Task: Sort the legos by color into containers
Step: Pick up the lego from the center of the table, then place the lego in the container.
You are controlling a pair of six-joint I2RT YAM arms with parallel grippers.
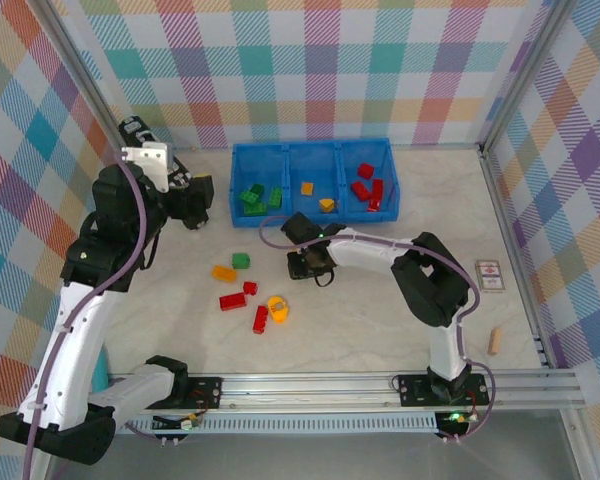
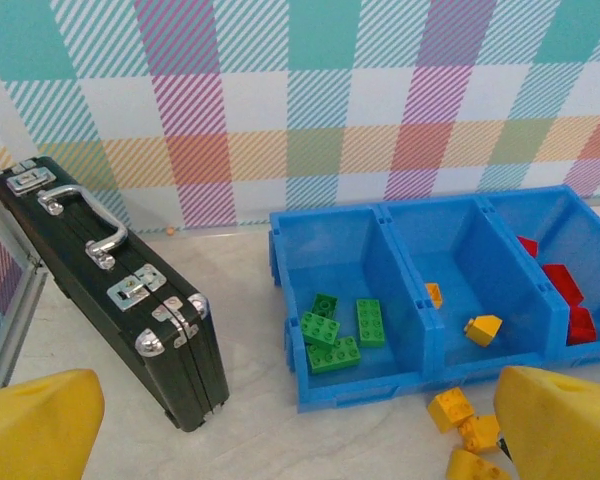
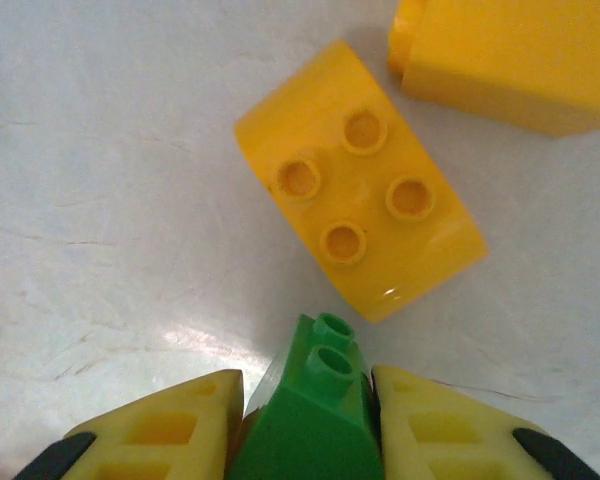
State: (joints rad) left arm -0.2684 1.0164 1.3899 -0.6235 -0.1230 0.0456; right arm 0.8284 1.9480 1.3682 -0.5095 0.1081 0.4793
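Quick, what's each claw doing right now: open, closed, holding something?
Left gripper: open, holding nothing.
Right gripper: closed on a green lego.

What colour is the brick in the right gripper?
Green. The brick is clamped in the right gripper; clearest in right wrist view.

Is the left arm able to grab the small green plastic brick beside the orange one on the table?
Probably yes. The left gripper is open and empty, and the small green plastic brick lies on bare table nearby. The right gripper, shut on another green brick, is off to one side.
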